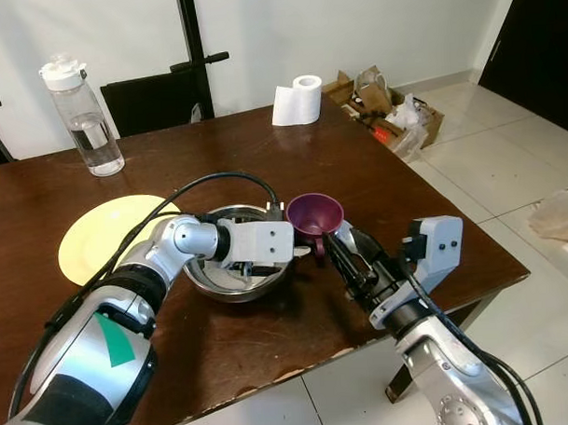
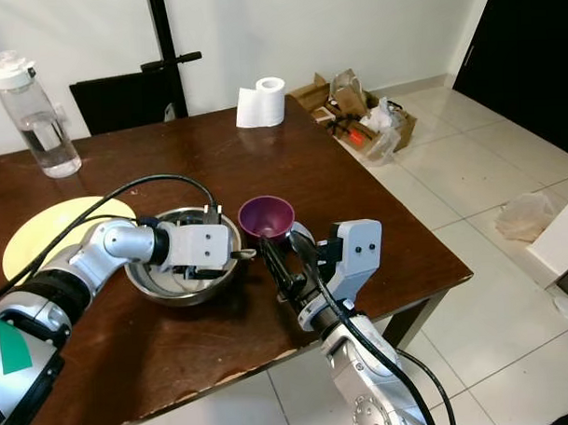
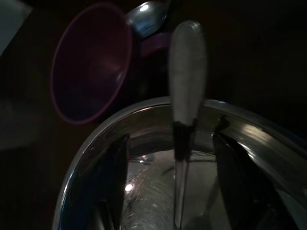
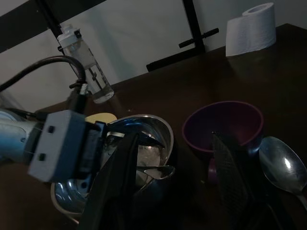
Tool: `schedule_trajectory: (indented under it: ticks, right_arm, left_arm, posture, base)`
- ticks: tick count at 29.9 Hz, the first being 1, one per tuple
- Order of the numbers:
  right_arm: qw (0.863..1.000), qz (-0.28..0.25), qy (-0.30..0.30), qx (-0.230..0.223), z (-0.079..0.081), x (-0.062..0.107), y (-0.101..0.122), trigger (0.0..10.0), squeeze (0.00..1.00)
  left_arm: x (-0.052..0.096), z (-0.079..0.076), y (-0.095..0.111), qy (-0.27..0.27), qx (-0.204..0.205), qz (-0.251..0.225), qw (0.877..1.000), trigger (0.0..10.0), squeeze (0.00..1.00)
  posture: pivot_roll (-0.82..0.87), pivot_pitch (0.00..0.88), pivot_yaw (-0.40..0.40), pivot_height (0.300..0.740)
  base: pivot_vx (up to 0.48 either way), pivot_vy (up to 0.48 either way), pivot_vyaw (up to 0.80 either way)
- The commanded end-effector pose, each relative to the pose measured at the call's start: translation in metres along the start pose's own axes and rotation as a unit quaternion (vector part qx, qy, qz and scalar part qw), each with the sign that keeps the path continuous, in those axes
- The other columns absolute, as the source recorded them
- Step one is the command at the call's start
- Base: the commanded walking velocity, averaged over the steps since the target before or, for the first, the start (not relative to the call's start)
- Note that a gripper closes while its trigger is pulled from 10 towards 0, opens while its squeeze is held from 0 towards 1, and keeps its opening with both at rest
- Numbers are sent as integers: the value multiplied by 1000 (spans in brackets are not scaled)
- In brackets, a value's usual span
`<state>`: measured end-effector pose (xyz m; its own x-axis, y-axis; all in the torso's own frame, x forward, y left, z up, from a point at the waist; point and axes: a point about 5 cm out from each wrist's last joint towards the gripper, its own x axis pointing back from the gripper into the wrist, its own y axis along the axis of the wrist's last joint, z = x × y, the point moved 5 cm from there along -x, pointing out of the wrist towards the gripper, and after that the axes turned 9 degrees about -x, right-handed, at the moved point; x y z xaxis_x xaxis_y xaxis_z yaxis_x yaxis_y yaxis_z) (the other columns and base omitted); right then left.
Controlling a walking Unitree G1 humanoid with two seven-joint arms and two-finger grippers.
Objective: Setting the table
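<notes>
A steel bowl (image 1: pixel 232 281) stands at the table's middle. My left gripper (image 1: pixel 253 269) reaches down into it, open. Between its fingers (image 3: pixel 115 182) lies a utensil with a pale handle (image 3: pixel 188 72), propped over the bowl's rim and untouched. Just right of the bowl is a purple cup (image 1: pixel 314 214), with a metal spoon (image 4: pixel 283 165) on the table beside it. My right gripper (image 1: pixel 339 251) hovers low in front of the cup, open and holding nothing. A yellow plate (image 1: pixel 103 236) lies to the bowl's left.
A clear water bottle (image 1: pixel 83 115) stands at the back left and a paper roll (image 1: pixel 296 101) at the back edge. The table's front edge (image 1: pixel 299 366) is close. A box of clutter (image 1: pixel 388 111) sits on the tiled floor to the right.
</notes>
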<state>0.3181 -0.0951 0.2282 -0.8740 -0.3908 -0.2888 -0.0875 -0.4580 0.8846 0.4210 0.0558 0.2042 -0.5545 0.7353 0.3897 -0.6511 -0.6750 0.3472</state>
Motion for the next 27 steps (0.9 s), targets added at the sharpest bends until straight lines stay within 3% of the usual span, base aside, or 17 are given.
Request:
schedule_trajectory:
  ticks: [1, 17, 23, 24, 25, 26, 27]
  right_arm:
    - [1000, 5, -3, -1, 0, 3, -2, 10000, 0]
    - [1000, 3, -4, -1, 0, 2, -2, 10000, 0]
    - [1000, -1, -5, 0, -1, 1, 0, 10000, 0]
    - [1000, -2, -6, 0, -1, 1, 0, 10000, 0]
    - [1000, -2, -6, 0, -1, 1, 0, 10000, 0]
    - [1000, -3, -7, 0, -1, 1, 0, 10000, 0]
    - [1000, -3, -7, 0, -2, 1, 0, 10000, 0]
  left_arm:
    - [-4, -12, -6, -5, 12, 14, 1000, 0, 0]
    - [2, -8, -12, 18, 37, 13, 999, 0, 0]
    - [13, 5, -9, 42, 53, -17, 998, 0, 0]
    - [19, 17, -4, 66, 57, -41, 995, 0, 0]
    - [19, 17, -4, 66, 57, -41, 995, 0, 0]
    - [23, 23, -1, 77, 59, -54, 994, 8431, 0]
    - [26, 27, 2, 84, 60, -64, 993, 10000, 0]
  posture:
    - [-63, 180, 118, 740]
    - [-57, 171, 119, 740]
    - [-56, 170, 121, 740]
    - [-52, 166, 123, 740]
    - [-52, 166, 123, 740]
    - [-50, 166, 121, 740]
    - [-50, 166, 121, 740]
  base:
    - [0, 0, 0]
    - [0, 0, 0]
    - [0, 0, 0]
    - [0, 0, 0]
    - [0, 0, 0]
    - [0, 0, 0]
    - [0, 0, 0]
